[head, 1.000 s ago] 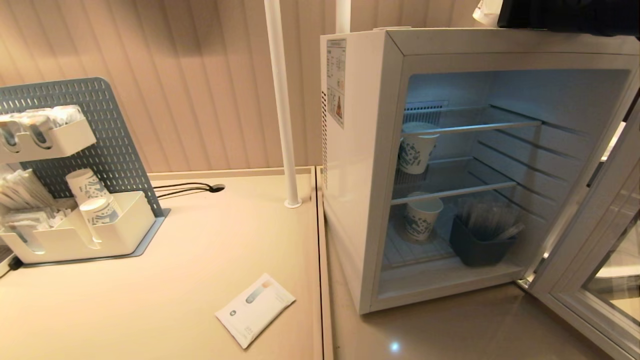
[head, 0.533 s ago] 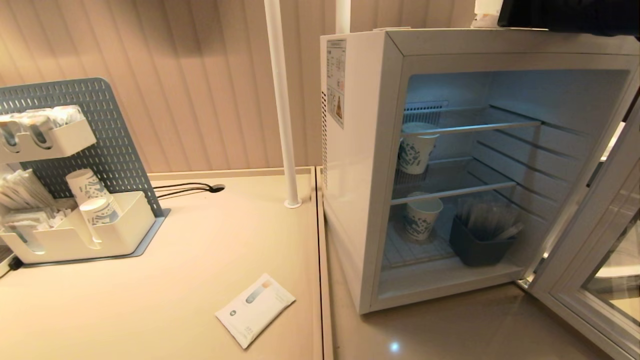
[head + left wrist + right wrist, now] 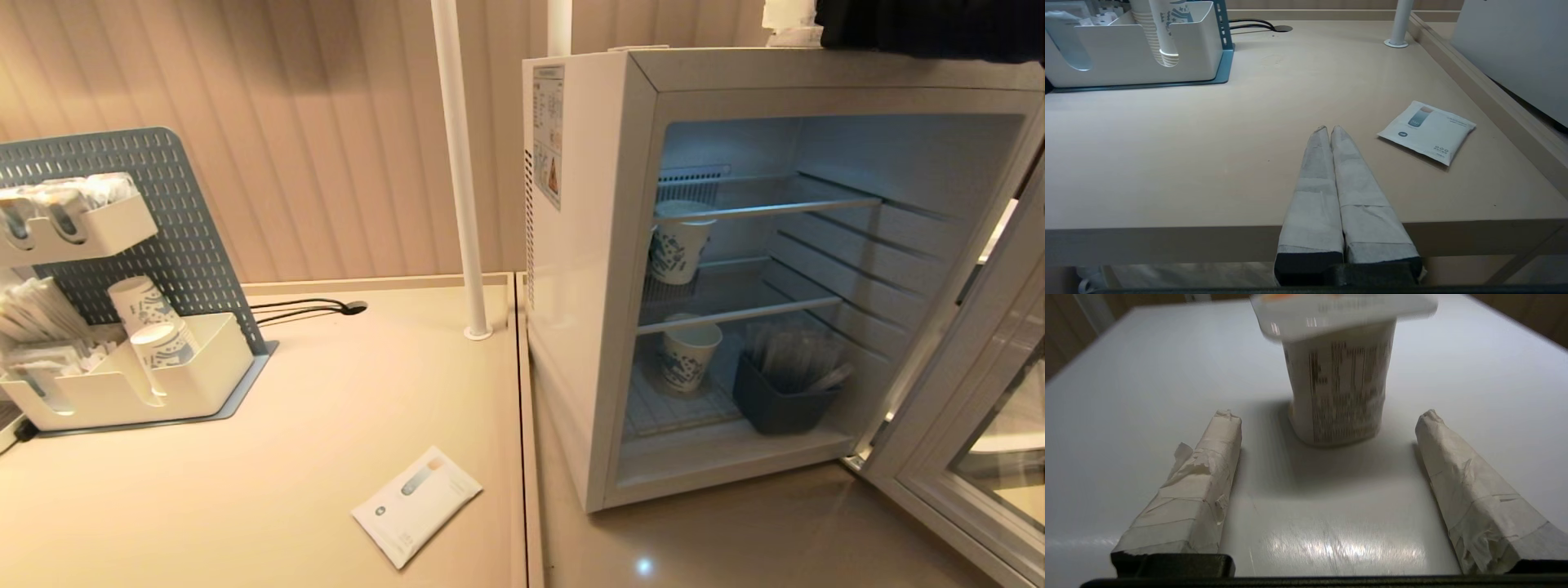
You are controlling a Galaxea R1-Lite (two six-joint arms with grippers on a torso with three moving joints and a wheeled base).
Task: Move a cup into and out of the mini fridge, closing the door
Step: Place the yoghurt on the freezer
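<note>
Two right gripper [image 3: 1327, 416] fingers spread wide, cup [image 3: 1337, 375] upright just beyond, untouched, left gripper [image 3: 1329, 130] closed.

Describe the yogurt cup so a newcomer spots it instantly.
Find the white mini fridge, its door swung open. On its flat top stands the cup, between the right gripper's open fingers. Unlike the open blue-patterned paper cups inside, it has a sealed orange-and-white lid.

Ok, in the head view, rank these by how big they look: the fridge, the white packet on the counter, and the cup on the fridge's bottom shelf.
1. Fridge, by far the largest.
2. White packet.
3. Paper cup on the bottom shelf, though it stands farther from the camera.
</note>
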